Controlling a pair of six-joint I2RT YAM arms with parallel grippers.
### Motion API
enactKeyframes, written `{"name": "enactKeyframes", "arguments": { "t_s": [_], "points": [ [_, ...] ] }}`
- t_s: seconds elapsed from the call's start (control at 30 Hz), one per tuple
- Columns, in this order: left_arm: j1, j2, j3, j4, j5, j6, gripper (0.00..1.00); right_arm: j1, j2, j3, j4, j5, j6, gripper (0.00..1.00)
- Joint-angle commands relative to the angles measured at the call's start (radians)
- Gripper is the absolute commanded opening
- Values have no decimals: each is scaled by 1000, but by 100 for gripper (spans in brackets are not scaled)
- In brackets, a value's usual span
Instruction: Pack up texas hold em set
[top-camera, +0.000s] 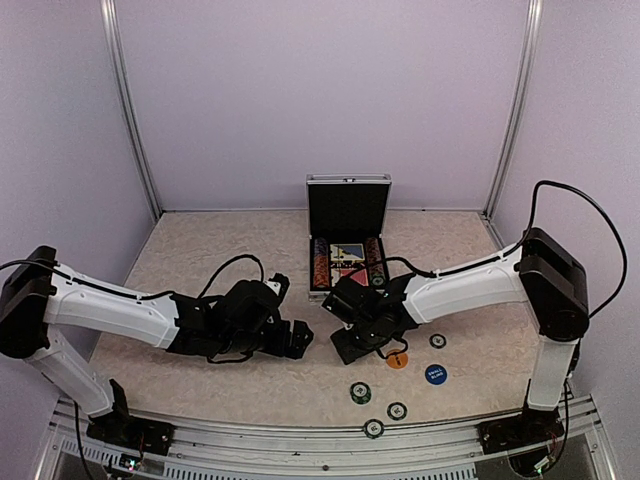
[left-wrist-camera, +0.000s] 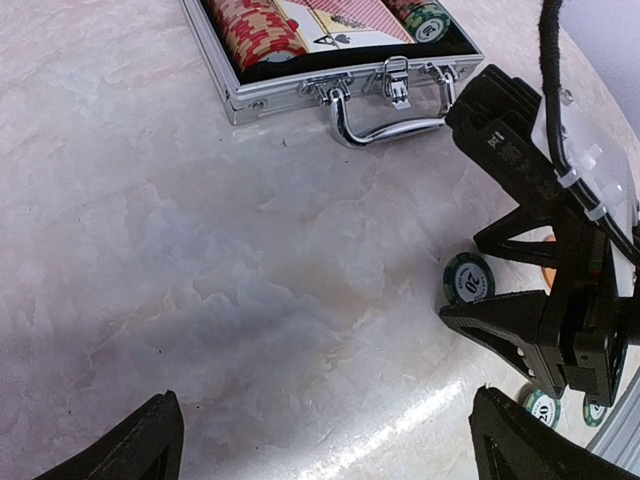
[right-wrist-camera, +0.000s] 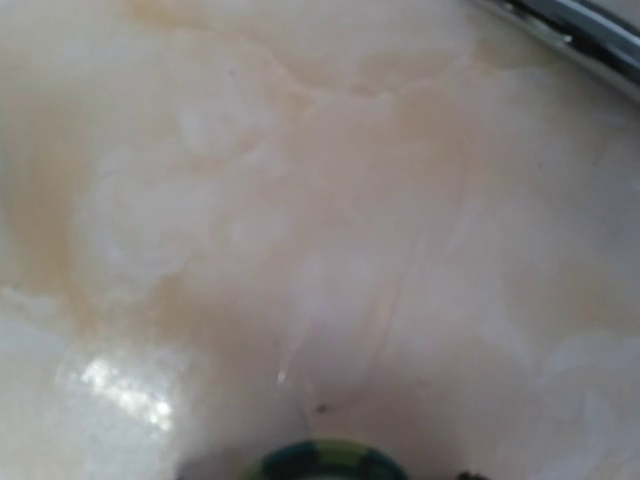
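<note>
The silver briefcase (top-camera: 348, 262) lies open at the back centre with its black lid upright. It holds rows of red and green chips and a card deck, and it also shows in the left wrist view (left-wrist-camera: 300, 85). My right gripper (top-camera: 358, 350) is low on the table. In the left wrist view its jaws (left-wrist-camera: 462, 278) stand open on either side of a flat green "20" chip (left-wrist-camera: 468, 278). That chip's edge shows blurred at the bottom of the right wrist view (right-wrist-camera: 325, 462). My left gripper (top-camera: 298, 338) is wide open and empty over bare table (left-wrist-camera: 330, 450).
An orange disc (top-camera: 397, 359) and a blue disc (top-camera: 435, 375) lie right of the right gripper. Loose green chips lie by the front edge (top-camera: 360, 392), (top-camera: 397, 409), (top-camera: 373, 428), and one (top-camera: 437, 340) further right. The two grippers are close together.
</note>
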Motion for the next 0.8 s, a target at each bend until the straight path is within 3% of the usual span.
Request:
{"name": "enactKeyframes", "arguments": {
  "t_s": [0.0,0.23,0.37,0.77],
  "points": [
    [8,-21,-7,20,-13,-3,99,13,-16,-39,-71,-3,10,58],
    [8,-15,-10,22,-12,-6,99,13,2,-37,-58,-12,5,54],
    [8,-21,-16,22,-13,-8,99,15,4,-40,-45,-24,7,46],
    [8,-17,-19,22,-12,-11,99,33,-64,-2,-83,16,-6,46]
  ]
}}
